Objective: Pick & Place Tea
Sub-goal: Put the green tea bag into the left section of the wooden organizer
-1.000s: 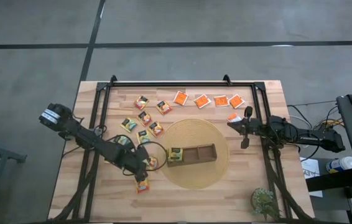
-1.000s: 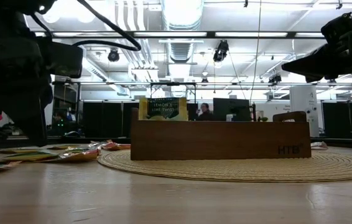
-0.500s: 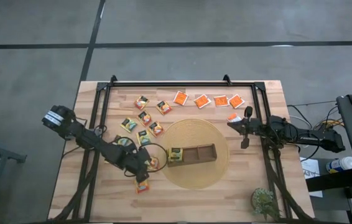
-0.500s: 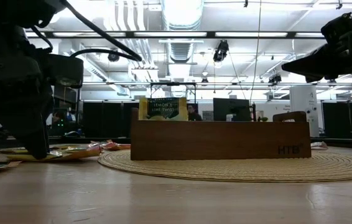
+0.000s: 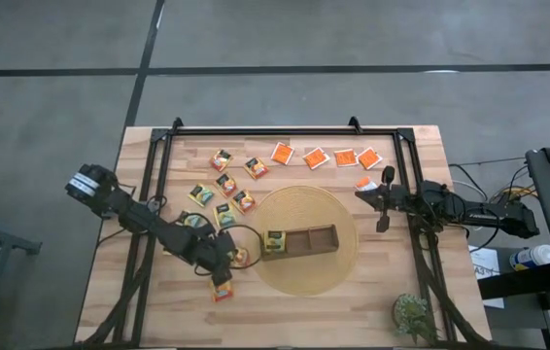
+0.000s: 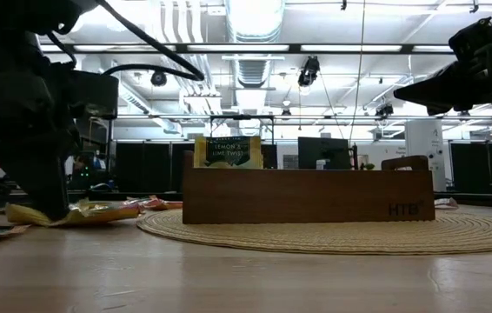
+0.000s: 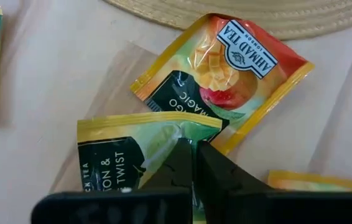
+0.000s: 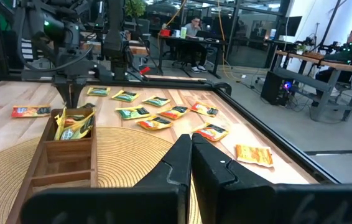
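Left gripper (image 7: 193,163) low at the mat's (image 5: 338,267) left edge, fingers pinched shut on the rim of a green sachet (image 7: 135,155), which overlaps an orange-yellow sachet (image 7: 226,74). Right gripper (image 8: 190,163) raised at the mat's right side, fingers together, empty. Tray (image 5: 316,239) on mat

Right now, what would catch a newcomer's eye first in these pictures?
Probably the round woven mat at the table's middle, with a wooden tray on it holding tea sachets only in its left end compartment. Next, the left gripper, down on the table beside the mat, pinching a green-and-yellow sachet; more sachets lie scattered along the far side.
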### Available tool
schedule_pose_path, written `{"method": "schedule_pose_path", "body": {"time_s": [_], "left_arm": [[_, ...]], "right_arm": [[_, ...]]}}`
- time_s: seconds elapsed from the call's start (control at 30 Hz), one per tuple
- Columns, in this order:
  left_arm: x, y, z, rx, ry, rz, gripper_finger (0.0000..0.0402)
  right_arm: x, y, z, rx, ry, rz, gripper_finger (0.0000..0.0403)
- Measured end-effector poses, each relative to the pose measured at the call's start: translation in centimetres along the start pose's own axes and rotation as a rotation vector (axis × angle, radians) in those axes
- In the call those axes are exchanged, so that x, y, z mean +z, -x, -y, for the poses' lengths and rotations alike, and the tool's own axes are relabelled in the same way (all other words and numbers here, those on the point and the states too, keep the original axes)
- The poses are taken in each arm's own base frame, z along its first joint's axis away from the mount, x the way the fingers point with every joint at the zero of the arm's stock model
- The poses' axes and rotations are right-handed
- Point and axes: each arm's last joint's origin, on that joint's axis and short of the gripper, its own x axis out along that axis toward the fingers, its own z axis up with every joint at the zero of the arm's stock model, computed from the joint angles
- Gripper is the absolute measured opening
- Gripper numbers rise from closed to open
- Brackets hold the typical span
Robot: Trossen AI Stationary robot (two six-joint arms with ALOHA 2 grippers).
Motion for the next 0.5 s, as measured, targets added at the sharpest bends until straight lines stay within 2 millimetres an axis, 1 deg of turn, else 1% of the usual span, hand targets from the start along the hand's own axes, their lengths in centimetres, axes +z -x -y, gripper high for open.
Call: {"method": "schedule_pose_path", "body": {"time_s": [0.1,0.27,0.5], "left_arm": [[0.6,0.9,0.4,0.015,-0.025,0.003,0.0004],[2.1,2.6,1.3,0.072,-0.071,0.085,0.0002],[4.8,5.1,3.1,0.098,-0.136,0.270,0.0001]], "right_arm": [[0.0,0.0,0.0,0.000,0.000,0.000,0.0008],[0.0,0.0,0.0,-0.001,0.000,0.000,0.0009],[0.0,0.0,0.0,0.000,0.000,0.000,0.0008]]}}
